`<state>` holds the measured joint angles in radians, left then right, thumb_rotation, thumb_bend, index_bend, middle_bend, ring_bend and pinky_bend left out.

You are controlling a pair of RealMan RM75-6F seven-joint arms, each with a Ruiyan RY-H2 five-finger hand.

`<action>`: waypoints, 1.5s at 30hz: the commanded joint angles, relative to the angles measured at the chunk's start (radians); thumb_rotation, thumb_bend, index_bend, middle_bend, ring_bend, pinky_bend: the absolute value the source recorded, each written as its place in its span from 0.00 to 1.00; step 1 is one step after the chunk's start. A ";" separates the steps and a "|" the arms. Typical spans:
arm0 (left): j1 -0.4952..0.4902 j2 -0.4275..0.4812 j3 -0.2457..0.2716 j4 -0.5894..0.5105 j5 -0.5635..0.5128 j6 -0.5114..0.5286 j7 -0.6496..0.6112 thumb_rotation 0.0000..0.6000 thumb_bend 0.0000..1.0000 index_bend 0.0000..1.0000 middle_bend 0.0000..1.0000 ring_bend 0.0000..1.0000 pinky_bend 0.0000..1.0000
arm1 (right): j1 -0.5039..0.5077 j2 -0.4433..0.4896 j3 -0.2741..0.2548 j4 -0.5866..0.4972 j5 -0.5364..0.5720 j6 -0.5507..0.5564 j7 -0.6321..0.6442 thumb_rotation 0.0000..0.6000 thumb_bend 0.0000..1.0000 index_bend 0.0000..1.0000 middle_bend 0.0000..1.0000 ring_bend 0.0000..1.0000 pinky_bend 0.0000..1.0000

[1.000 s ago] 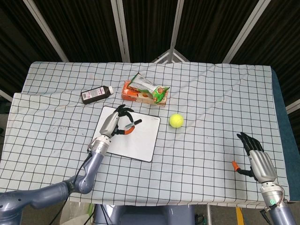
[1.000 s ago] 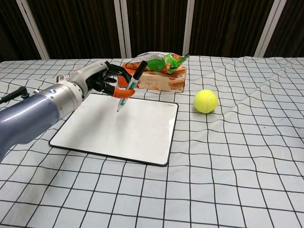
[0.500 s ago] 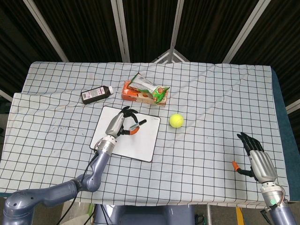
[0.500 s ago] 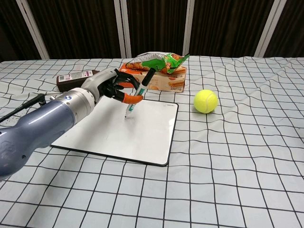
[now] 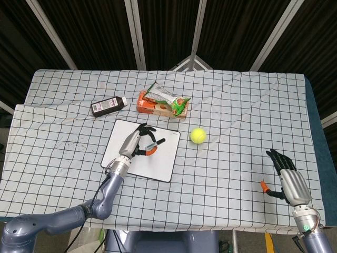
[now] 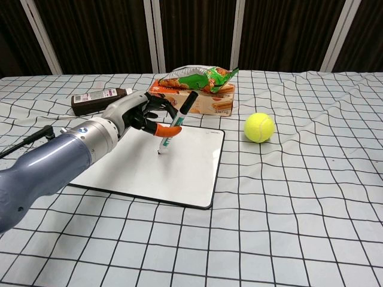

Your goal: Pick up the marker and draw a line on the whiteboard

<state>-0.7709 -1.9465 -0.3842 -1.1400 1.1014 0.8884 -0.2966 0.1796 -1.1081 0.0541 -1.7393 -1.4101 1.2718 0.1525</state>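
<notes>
A white whiteboard [image 5: 163,161] [image 6: 191,173] with a dark rim lies flat on the checked cloth, left of centre. My left hand [image 5: 135,142] [image 6: 133,113] hovers over it and pinches a dark marker [image 5: 154,143] [image 6: 177,122] between thumb and finger. The marker slants, its tip down at or just above the board's surface in the chest view. No drawn line shows on the board. My right hand [image 5: 289,179] hovers above the table's near right edge, fingers apart, holding nothing; only the head view shows it.
A yellow tennis ball [image 5: 198,135] [image 6: 259,127] sits right of the board. Behind the board lie an orange snack box [image 5: 158,105] [image 6: 200,103] with a green bag [image 6: 206,76] on it, and a dark bottle [image 5: 109,106] [image 6: 99,99] on its side.
My left hand has carried the marker rightward and toward the near side across the board, with the tip lowered closer to the surface. The right hand has not moved.
</notes>
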 commanded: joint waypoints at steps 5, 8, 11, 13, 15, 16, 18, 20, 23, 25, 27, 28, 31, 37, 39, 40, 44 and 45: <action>0.062 0.043 0.067 -0.097 0.017 0.017 -0.004 1.00 0.55 0.73 0.24 0.05 0.09 | -0.002 -0.001 0.001 0.001 0.001 0.006 -0.002 1.00 0.33 0.00 0.00 0.00 0.00; 0.090 0.064 0.093 -0.137 0.020 0.026 -0.005 1.00 0.55 0.73 0.24 0.05 0.09 | -0.003 -0.001 0.002 0.001 0.001 0.007 -0.004 1.00 0.33 0.00 0.00 0.00 0.00; 0.110 0.080 0.104 -0.170 0.026 0.040 -0.014 1.00 0.55 0.73 0.24 0.05 0.09 | -0.004 -0.001 0.002 0.000 0.001 0.009 -0.005 1.00 0.33 0.00 0.00 0.00 0.00; 0.122 0.091 0.104 -0.194 0.039 0.060 -0.026 1.00 0.55 0.73 0.24 0.05 0.09 | -0.005 -0.001 0.001 -0.001 0.000 0.011 -0.006 1.00 0.33 0.00 0.00 0.00 0.00; 0.136 0.107 0.097 -0.226 0.055 0.087 -0.047 1.00 0.55 0.73 0.24 0.05 0.09 | -0.005 -0.002 0.000 -0.001 0.000 0.011 -0.007 1.00 0.33 0.00 0.00 0.00 0.00; 0.139 0.112 0.096 -0.234 0.060 0.093 -0.053 1.00 0.55 0.73 0.24 0.05 0.09 | -0.006 -0.002 0.000 -0.002 0.000 0.011 -0.007 1.00 0.33 0.00 0.00 0.00 0.00; 0.145 0.129 0.089 -0.250 0.074 0.107 -0.066 1.00 0.55 0.73 0.24 0.05 0.09 | -0.005 -0.002 0.001 -0.002 0.000 0.011 -0.008 1.00 0.33 0.00 0.00 0.00 0.00; 0.147 0.142 0.078 -0.256 0.083 0.116 -0.077 1.00 0.55 0.73 0.24 0.05 0.09 | -0.005 -0.003 0.001 -0.002 0.002 0.010 -0.008 1.00 0.33 0.00 0.00 0.00 0.00; 0.139 0.157 0.052 -0.248 0.081 0.116 -0.089 1.00 0.55 0.73 0.24 0.05 0.09 | -0.005 -0.003 0.001 -0.003 0.003 0.009 -0.009 1.00 0.33 0.00 0.00 0.00 0.00; 0.129 0.161 0.038 -0.232 0.074 0.105 -0.089 1.00 0.55 0.73 0.24 0.05 0.09 | -0.004 -0.003 0.002 -0.003 0.004 0.008 -0.010 1.00 0.33 0.00 0.00 0.00 0.00; 0.114 0.162 0.027 -0.207 0.069 0.088 -0.086 1.00 0.55 0.73 0.24 0.05 0.09 | -0.004 -0.003 0.001 -0.004 0.005 0.006 -0.009 1.00 0.33 0.00 0.00 0.00 0.00; 0.108 0.161 0.025 -0.197 0.067 0.081 -0.084 1.00 0.55 0.73 0.24 0.05 0.09 | -0.004 -0.003 0.001 -0.004 0.005 0.006 -0.009 1.00 0.33 0.00 0.00 0.00 0.00; 0.084 0.156 0.016 -0.157 0.062 0.049 -0.082 1.00 0.55 0.73 0.24 0.05 0.09 | -0.004 -0.002 0.002 -0.004 0.006 0.005 -0.008 1.00 0.33 0.00 0.00 0.00 0.00; 0.034 0.122 0.005 -0.078 0.059 -0.001 -0.091 1.00 0.54 0.73 0.24 0.05 0.09 | -0.002 -0.001 0.003 -0.003 0.010 0.000 -0.003 1.00 0.33 0.00 0.00 0.00 0.00; 0.022 0.109 0.006 -0.057 0.061 -0.012 -0.094 1.00 0.54 0.73 0.24 0.05 0.09 | -0.001 0.000 0.004 -0.003 0.011 -0.002 0.000 1.00 0.33 0.00 0.00 0.00 0.00; 0.018 0.104 0.007 -0.050 0.062 -0.015 -0.095 1.00 0.54 0.73 0.24 0.05 0.09 | -0.001 0.000 0.004 -0.003 0.012 -0.002 0.001 1.00 0.33 0.00 0.00 0.00 0.00; 0.001 0.078 0.009 -0.010 0.065 -0.025 -0.101 1.00 0.54 0.73 0.24 0.05 0.09 | -0.001 0.002 0.003 -0.003 0.012 -0.005 0.006 1.00 0.33 0.00 0.00 0.00 0.00; -0.001 0.074 0.009 -0.003 0.065 -0.026 -0.102 1.00 0.54 0.73 0.24 0.05 0.09 | -0.001 0.003 0.003 -0.004 0.012 -0.005 0.006 1.00 0.33 0.00 0.00 0.00 0.00</action>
<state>-0.7648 -1.8629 -0.3755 -1.1557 1.1651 0.8671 -0.3951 0.1789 -1.1053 0.0576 -1.7430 -1.3984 1.2669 0.1586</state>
